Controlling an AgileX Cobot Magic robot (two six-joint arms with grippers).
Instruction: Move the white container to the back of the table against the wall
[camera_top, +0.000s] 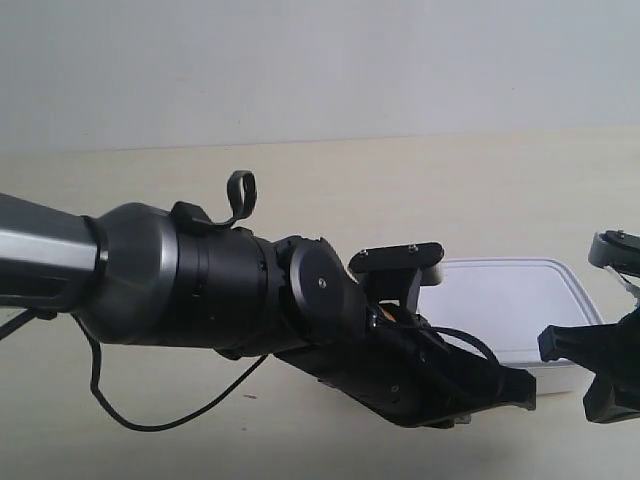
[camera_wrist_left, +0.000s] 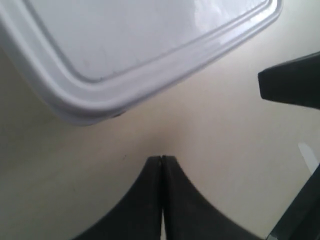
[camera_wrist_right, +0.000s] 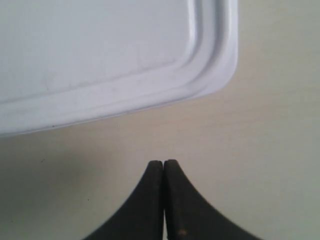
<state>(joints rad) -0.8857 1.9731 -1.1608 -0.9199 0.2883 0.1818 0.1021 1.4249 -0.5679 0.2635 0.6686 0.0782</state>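
The white container lies flat on the table at the right, well short of the wall. Its lid corner shows in the upper part of the left wrist view and the right wrist view. My left gripper is shut and empty, over bare table a short way off the box's rounded corner. My right gripper is also shut and empty, just off the box's edge. In the exterior view the gripper of the arm at the left is in front of the box's near side. The other arm's gripper is by its near right corner.
A black finger of the other arm shows in the left wrist view. A loose black cable hangs under the big arm at the exterior view's left. Bare table runs between the box and the wall.
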